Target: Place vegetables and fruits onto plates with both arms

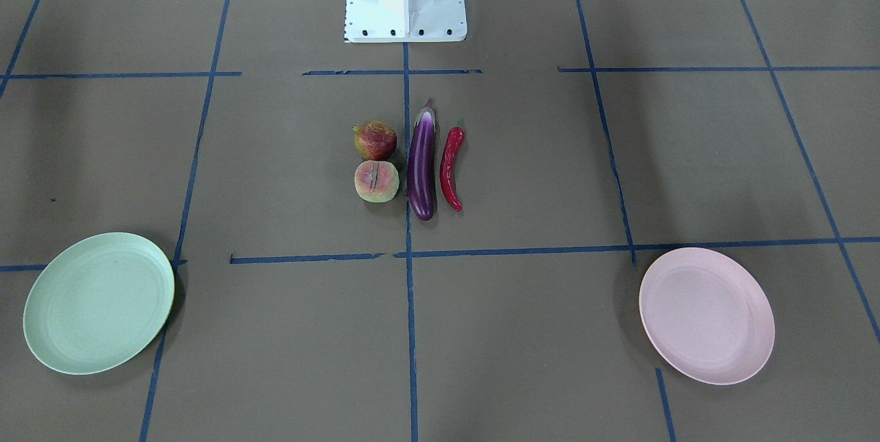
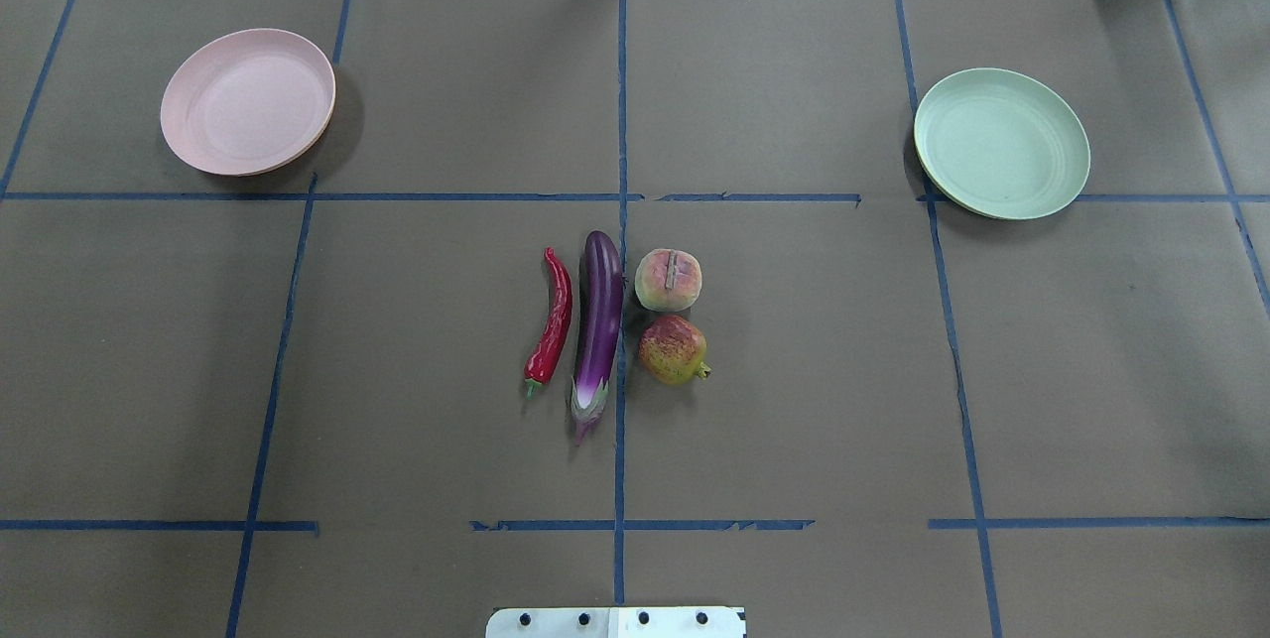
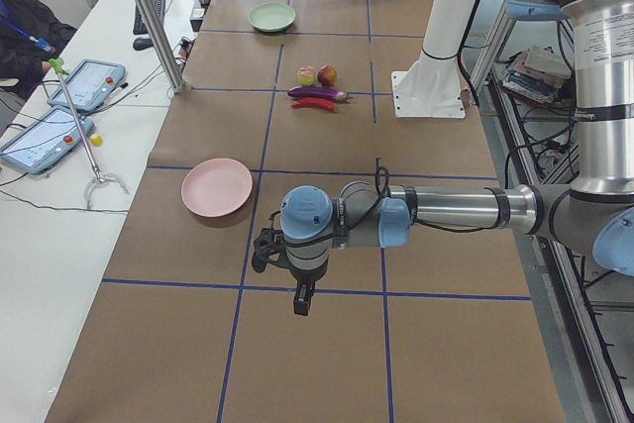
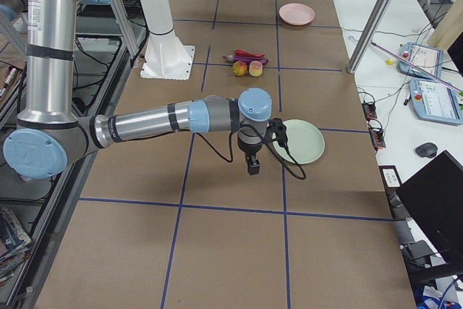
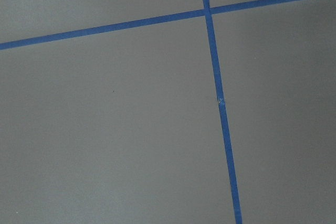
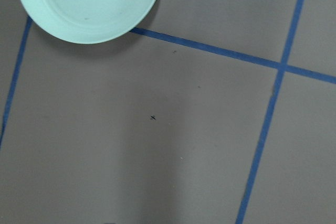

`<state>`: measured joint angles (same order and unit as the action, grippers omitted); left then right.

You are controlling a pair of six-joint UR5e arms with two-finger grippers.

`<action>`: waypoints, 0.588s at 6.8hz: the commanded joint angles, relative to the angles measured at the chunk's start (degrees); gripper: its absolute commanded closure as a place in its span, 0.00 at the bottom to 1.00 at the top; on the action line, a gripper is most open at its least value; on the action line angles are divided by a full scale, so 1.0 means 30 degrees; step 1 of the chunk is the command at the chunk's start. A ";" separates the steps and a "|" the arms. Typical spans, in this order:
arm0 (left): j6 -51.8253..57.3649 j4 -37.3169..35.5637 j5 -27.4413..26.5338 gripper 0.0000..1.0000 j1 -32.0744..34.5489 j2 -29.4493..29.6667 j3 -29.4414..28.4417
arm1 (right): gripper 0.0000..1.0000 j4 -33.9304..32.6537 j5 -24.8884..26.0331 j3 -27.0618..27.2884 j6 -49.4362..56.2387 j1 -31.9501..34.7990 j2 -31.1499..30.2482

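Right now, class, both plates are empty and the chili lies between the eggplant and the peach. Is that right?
No. The eggplant lies between the chili and the peach, with the chili on its outer side. The overhead exterior view shows it. The rest holds.

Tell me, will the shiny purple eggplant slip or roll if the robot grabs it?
The eggplant looks glossy, so it may slip in a pinch. It is long and rounded, so a sideways push would probably roll it toward the chili pepper. Grabbed near one end, it might tilt.
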<state>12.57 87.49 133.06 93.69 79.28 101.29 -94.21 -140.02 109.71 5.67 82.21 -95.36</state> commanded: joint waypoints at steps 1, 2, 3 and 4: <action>0.0000 -0.0014 0.0002 0.00 0.0001 -0.0002 -0.0012 | 0.00 0.1463 -0.0554 -0.0386 -0.1932 -0.2810 0.3637; 0.0000 -0.0043 0.0002 0.00 0.0001 -0.0002 -0.0012 | 0.00 0.1550 -0.0495 -0.0388 -0.5197 -0.4359 0.5314; 0.0000 -0.0043 0.0002 0.00 -0.0028 -0.0002 -0.0012 | 0.00 0.1551 -0.0147 -0.0417 -0.8623 -0.6086 0.7158; 0.0000 -0.0043 0.0002 0.00 -0.0029 -0.0002 -0.0012 | 0.00 0.1551 0.1539 -0.0272 -1.2311 -0.8047 0.8772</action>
<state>12.57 87.37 133.07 93.63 79.28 101.25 -89.63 -139.53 108.62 -18.76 64.65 -75.08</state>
